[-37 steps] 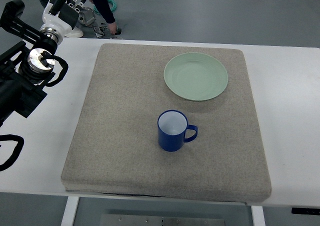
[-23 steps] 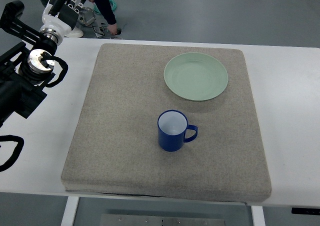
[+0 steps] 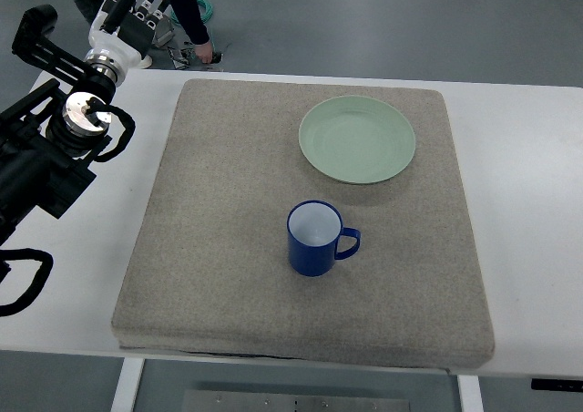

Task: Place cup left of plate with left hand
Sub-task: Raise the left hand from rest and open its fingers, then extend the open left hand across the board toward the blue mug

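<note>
A blue cup with a white inside stands upright on the grey mat, its handle pointing right. It sits in front of a pale green plate that lies at the mat's far middle. My left hand is at the far left corner, beyond the table's back edge, fingers relaxed and holding nothing. It is far from the cup. My black left arm comes in along the left edge.
The mat lies on a white table. A person's hand and dark sleeve reach down to the floor behind the table, close to my left hand. Black cable loops hang at the left edge.
My left arm and hand have shifted slightly to the right. The cup and plate have stayed in place.
</note>
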Controlling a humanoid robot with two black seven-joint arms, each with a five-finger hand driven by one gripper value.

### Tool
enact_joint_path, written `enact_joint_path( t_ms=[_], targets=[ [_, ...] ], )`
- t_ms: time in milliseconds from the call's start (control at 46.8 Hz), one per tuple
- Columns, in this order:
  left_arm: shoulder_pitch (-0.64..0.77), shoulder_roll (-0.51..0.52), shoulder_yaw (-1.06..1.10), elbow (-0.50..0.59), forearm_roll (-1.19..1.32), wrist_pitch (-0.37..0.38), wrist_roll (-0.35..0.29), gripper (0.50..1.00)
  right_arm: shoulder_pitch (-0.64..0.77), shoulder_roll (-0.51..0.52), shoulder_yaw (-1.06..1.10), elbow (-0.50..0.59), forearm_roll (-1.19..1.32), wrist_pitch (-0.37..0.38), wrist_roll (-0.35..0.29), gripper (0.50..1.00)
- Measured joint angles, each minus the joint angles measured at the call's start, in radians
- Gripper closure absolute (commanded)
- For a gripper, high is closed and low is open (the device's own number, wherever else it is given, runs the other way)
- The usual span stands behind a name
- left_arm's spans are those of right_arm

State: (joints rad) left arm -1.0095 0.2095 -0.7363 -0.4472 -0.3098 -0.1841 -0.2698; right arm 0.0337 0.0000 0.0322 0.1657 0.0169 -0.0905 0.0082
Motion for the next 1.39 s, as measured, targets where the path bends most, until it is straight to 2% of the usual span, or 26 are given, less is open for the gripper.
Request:
enact_joint_path(
  t_ms=[620,834,1134,1283,1390],
  targets=[
    [0.026,-0.022,0.032,-0.028,0.002,-0.012,0.008,0.506,0.000,0.000,0.000,0.000,0.000,0.000,0.000,0.566],
    [0.042,0.006,0.096,-0.194,0.009,-0.015,0.014,0.506,0.000,0.000,0.000,0.000,0.000,0.000,0.000,0.566],
    [0.042,0.157,0.190,-0.447,0.129,-0.027,0.015,0.506,0.000,0.000,0.000,0.000,0.000,0.000,0.000,0.566],
    [0.037,0.235,0.274,-0.544,0.238,-0.097,0.018,0.506,0.000,0.000,0.000,0.000,0.000,0.000,0.000,0.566],
    [0.036,0.297,0.327,-0.601,0.313,-0.180,0.019,0.506,0.000,0.000,0.000,0.000,0.000,0.000,0.000,0.566]
  ],
)
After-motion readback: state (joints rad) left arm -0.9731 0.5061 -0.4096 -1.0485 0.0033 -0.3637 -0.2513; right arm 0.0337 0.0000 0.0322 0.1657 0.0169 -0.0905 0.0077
